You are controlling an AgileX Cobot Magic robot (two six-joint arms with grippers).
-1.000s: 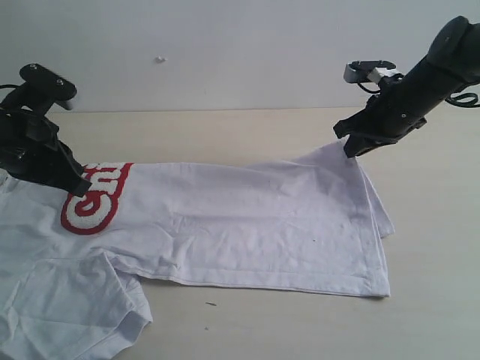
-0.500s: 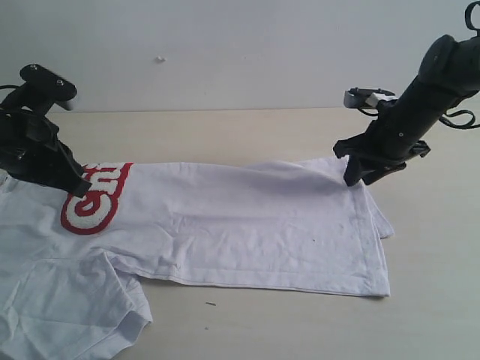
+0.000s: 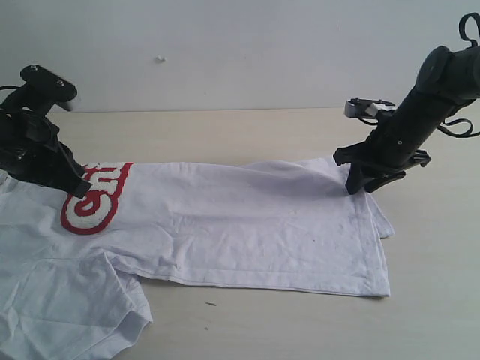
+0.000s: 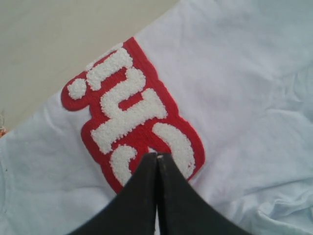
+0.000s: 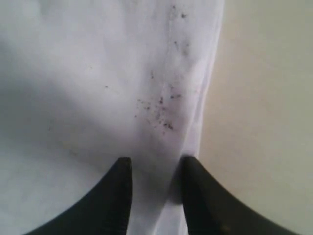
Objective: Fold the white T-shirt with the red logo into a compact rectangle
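The white T-shirt (image 3: 247, 225) lies stretched across the middle of the worktop (image 3: 225, 131), with the red logo (image 3: 96, 202) at the left of the frame and the hem at the right. Your left tool (image 3: 79, 187) sits at the logo's edge with its jaws together; you cannot tell whether cloth is caught between them. Your right tool (image 3: 356, 186) is at the upper right corner of the hem, jaws apart astride a ridge of cloth. This looks like the laying-down of that corner. Let the fabric rest fully on the worktop, then lift straight up so the jaws do not drag the edge or pull it out of line, and keep the left end anchored so the body stays smooth. Compared with a second ago, the right tool has come down and shifted rightward, and the corner that stood peaked beneath it now lies nearly flat. The left tool has not moved.
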